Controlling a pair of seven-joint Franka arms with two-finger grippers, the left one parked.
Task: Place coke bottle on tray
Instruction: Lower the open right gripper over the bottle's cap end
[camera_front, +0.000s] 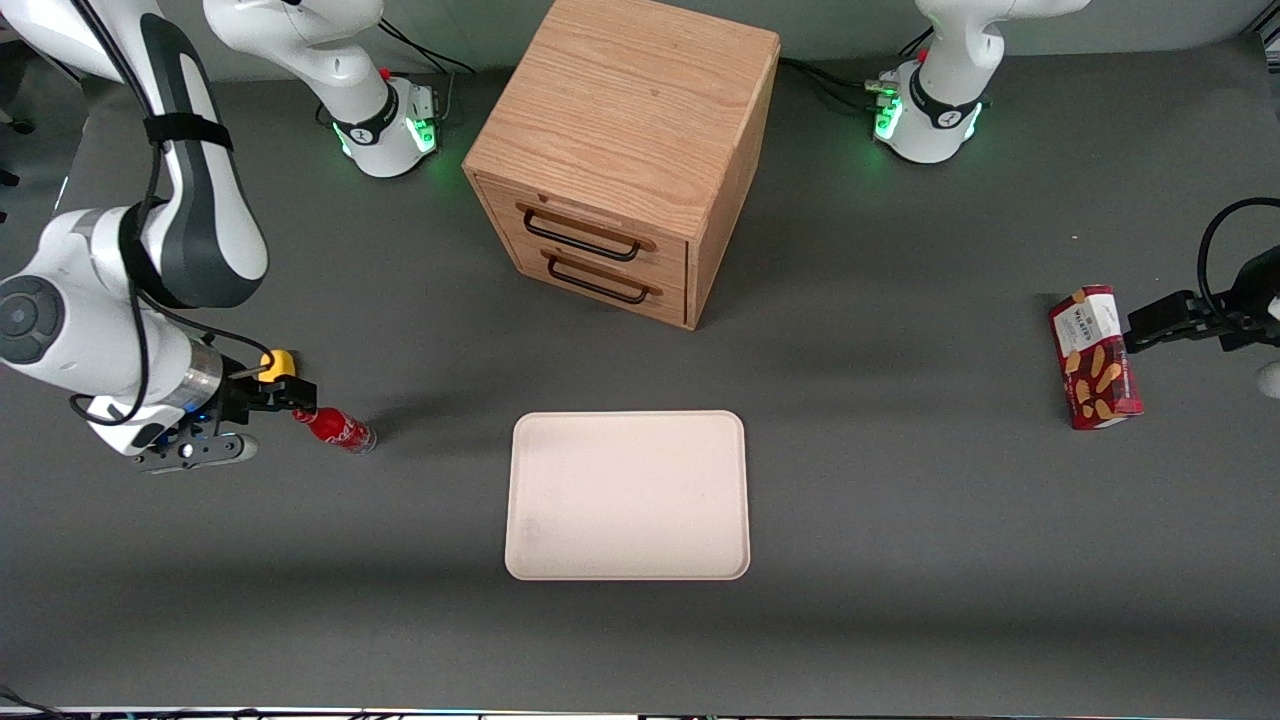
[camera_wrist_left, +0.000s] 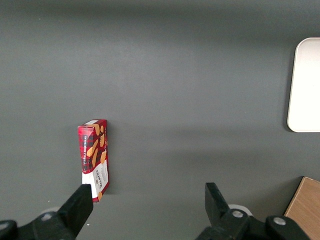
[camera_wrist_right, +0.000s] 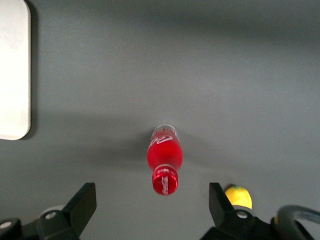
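One bottle (camera_front: 335, 429) stands on the grey worktop (camera_front: 900, 520) toward the working arm's end, well apart from the tray (camera_front: 627, 495), which sits in front of the wooden drawer cabinet (camera_front: 625, 150), nearer the camera. Right arm's claw (camera_wrist_right: 152, 202) hangs above the bottle, spread wide, fingers (camera_wrist_right: 82, 202) either side of the red cap and not touching it. Something small and yellow (camera_front: 278, 363) sits just beside the claw. Snack box (camera_front: 1095, 357) lies way off toward the parked arm's end.

White arm, grey joints, black hand (camera_front: 268, 408)
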